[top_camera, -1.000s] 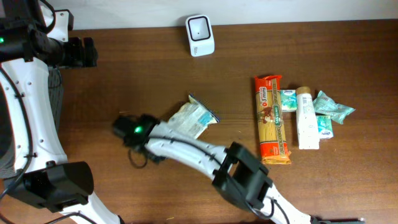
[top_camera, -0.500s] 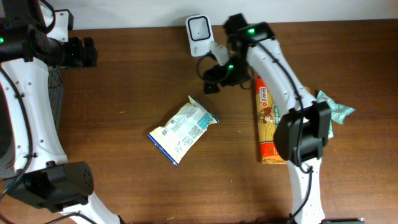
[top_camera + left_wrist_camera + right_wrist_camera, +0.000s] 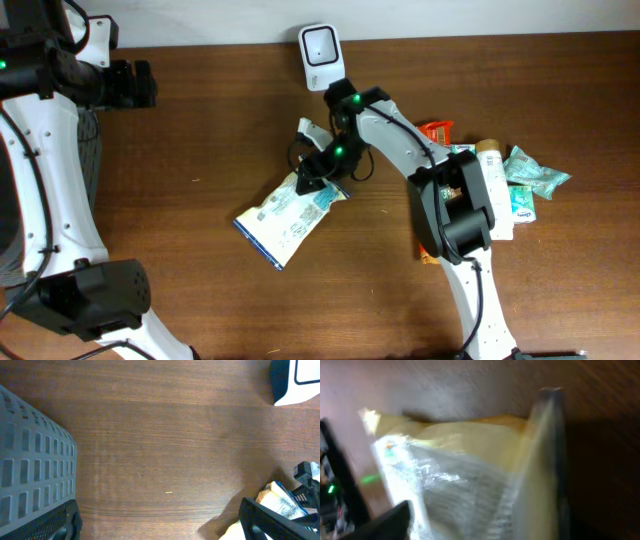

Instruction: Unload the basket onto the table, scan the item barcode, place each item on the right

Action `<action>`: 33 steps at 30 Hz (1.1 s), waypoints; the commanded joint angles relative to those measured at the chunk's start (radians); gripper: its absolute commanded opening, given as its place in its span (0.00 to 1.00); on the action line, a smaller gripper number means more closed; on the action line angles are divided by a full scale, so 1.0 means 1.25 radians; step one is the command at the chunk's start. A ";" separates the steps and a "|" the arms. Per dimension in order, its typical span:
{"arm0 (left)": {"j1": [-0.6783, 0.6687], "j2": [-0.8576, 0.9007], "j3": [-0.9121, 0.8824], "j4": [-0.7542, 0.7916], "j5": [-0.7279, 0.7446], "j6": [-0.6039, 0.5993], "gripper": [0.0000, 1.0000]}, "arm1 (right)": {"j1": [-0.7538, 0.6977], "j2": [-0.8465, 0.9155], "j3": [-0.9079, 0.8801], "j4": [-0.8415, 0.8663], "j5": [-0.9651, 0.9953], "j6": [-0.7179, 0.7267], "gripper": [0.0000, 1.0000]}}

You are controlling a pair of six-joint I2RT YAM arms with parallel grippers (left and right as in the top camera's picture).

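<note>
Nearest the robot's base, the white-and-blue pouch (image 3: pixel 288 215) lies flat and askew on the table (image 3: pixel 180 300), well short of the scanner (image 3: pixel 322 55). The right pincer (image 3: pixel 312 180) is down at the pouch's far, crimped end. Its wrist view is smeared: the fingers (image 3: pixel 547 450) stand apart with film bulging between them, so it cannot be told whether they have closed on it.

That is the main risk. A shallow bite on slack, slippery film could let the pouch slide out on the lift, or hang folded and hide the barcode, whose place on the pack cannot be read here. The pasta pack (image 3: pixel 437 132) beside the arm's elbow could be brushed. A swing toward the table's far edge might knock the small scanner. Far left, the left pincer (image 3: pixel 146 85) hangs wide open and empty.
</note>
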 commanded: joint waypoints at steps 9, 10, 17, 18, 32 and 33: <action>0.000 -0.003 0.006 0.001 0.000 -0.007 0.99 | 0.007 0.020 -0.005 -0.056 -0.062 0.073 0.04; 0.000 -0.003 0.006 0.001 0.000 -0.007 0.99 | 0.002 -0.001 -0.005 -0.072 -0.062 0.073 0.04; 0.000 -0.003 0.006 0.001 0.000 -0.007 0.99 | -0.134 -0.309 -0.004 -0.140 -0.005 0.261 0.04; 0.000 -0.003 0.006 0.001 0.000 -0.007 0.99 | -0.144 -0.337 -0.004 -0.159 -0.004 0.285 0.04; 0.000 -0.003 0.006 0.001 0.000 -0.007 0.99 | -0.086 -0.429 -0.004 0.045 0.371 0.224 0.04; 0.000 -0.003 0.006 0.001 0.000 -0.007 0.99 | -0.058 -0.423 -0.004 0.132 0.536 0.224 0.04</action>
